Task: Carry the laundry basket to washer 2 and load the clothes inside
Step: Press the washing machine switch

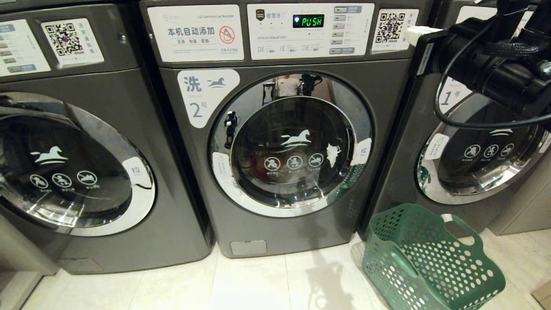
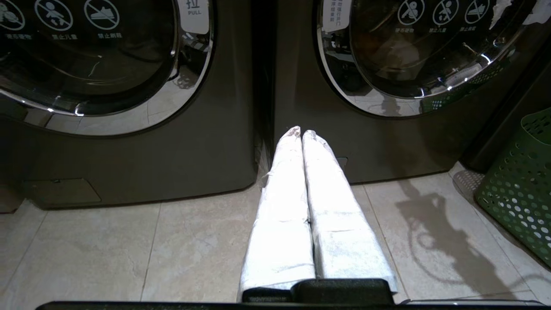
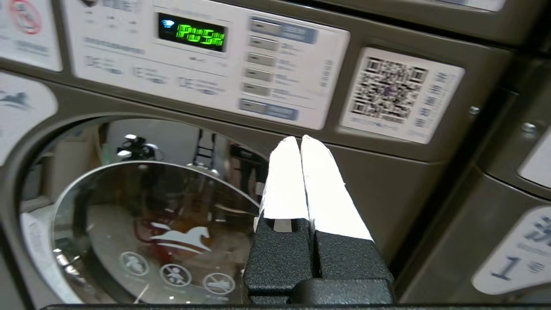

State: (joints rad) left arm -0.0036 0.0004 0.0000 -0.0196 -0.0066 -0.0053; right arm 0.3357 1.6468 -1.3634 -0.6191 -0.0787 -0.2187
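Observation:
Washer 2 [image 1: 301, 228] stands straight ahead with its chrome-ringed round door [image 1: 292, 144] closed; the numeral 2 label is at the door's upper left. Dim reddish and pale shapes behind the glass may be the clothes [image 2: 394, 54]; I cannot tell for sure. The green laundry basket [image 1: 430, 262] sits tilted on the floor at washer 2's right corner, and its visible inside shows only green plastic. My right gripper [image 3: 300, 140] is shut and empty, raised by the door's upper right, below the QR sticker. My left gripper [image 2: 301, 132] is shut and empty, low over the floor.
An identical washer [image 1: 77, 172] stands to the left and washer 1 [image 1: 473, 159] to the right, both doors closed. Washer 2's green display [image 1: 308, 21] reads PUSH. Pale floor tiles [image 1: 258, 284] stretch in front. My right arm [image 1: 495, 64] crosses in front of washer 1.

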